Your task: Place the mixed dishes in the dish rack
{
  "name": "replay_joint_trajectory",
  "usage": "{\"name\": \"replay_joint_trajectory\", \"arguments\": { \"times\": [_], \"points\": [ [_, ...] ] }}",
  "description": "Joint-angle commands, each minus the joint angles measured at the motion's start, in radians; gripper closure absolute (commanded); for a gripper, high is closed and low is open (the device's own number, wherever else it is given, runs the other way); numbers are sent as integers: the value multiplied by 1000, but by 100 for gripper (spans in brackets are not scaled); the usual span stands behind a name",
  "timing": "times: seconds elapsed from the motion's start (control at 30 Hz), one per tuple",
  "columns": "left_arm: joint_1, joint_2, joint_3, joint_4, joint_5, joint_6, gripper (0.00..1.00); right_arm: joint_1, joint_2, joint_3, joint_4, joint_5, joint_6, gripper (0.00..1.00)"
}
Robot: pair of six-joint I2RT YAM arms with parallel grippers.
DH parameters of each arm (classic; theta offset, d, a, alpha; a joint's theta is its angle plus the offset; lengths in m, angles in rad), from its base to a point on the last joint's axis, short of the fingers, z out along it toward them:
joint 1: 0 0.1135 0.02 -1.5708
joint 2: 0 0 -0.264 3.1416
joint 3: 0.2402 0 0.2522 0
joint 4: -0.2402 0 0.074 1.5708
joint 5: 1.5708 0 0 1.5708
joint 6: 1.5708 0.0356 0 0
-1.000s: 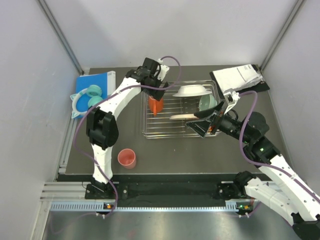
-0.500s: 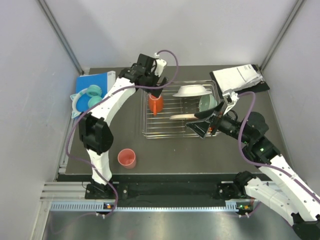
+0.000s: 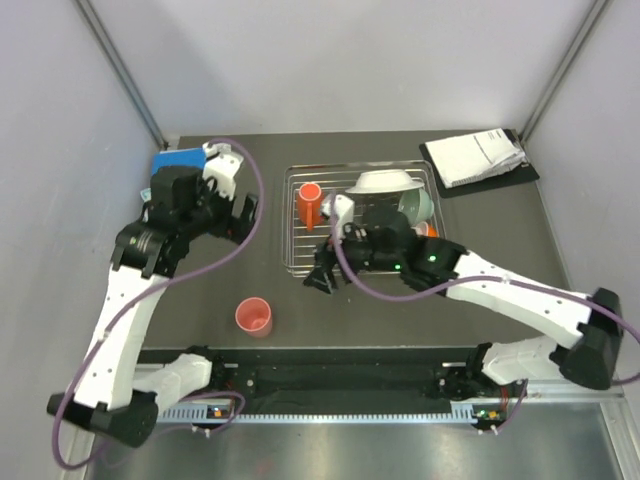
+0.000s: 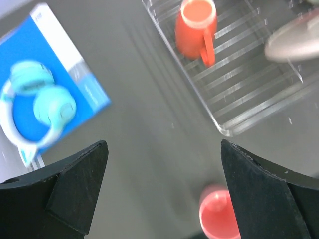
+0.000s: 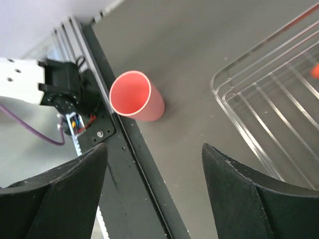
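The silver dish rack [image 3: 360, 262] stands at the table's middle. In it are the orange mug [image 3: 310, 203], the white shallow bowl [image 3: 383, 181] and the mint-green bowl [image 3: 418, 203]. My right arm hides the plate. The pink cup [image 3: 254, 317] stands on the table near the front edge. My left gripper [image 3: 235, 213] is open and empty, high over the table left of the rack. Its wrist view shows the mug [image 4: 195, 27], the rack [image 4: 239, 84] and the cup [image 4: 219, 214]. My right gripper [image 3: 320, 278] is open and empty at the rack's front left corner. Its wrist view shows the cup [image 5: 135, 96].
A blue book [image 3: 180, 158] with a teal object [image 4: 47, 102] on it lies at the far left. White papers on a black board [image 3: 478, 158] lie at the far right. A black rail [image 5: 124, 164] runs along the near edge, just in front of the cup.
My left gripper left the orange mug standing in the rack and drew back left. My right arm swung from the rack's right side across it to its front left corner.
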Motion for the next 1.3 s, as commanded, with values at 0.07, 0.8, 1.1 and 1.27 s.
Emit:
{"name": "replay_joint_trajectory", "arguments": {
  "times": [0.07, 0.8, 1.1, 1.27],
  "points": [
    [62, -145, -70, -113, 51, 25, 1, 115, 205, 163, -45, 74, -44, 25],
    [70, -268, -42, -155, -20, -63, 1, 193, 689, 436, -89, -35, -105, 36],
    [71, -235, 62, -218, 43, -26, 1, 192, 813, 489, -109, -38, -126, 82],
    [71, -190, 140, -155, 39, -30, 1, 184, 691, 447, -115, -26, -128, 100]
  ]
}}
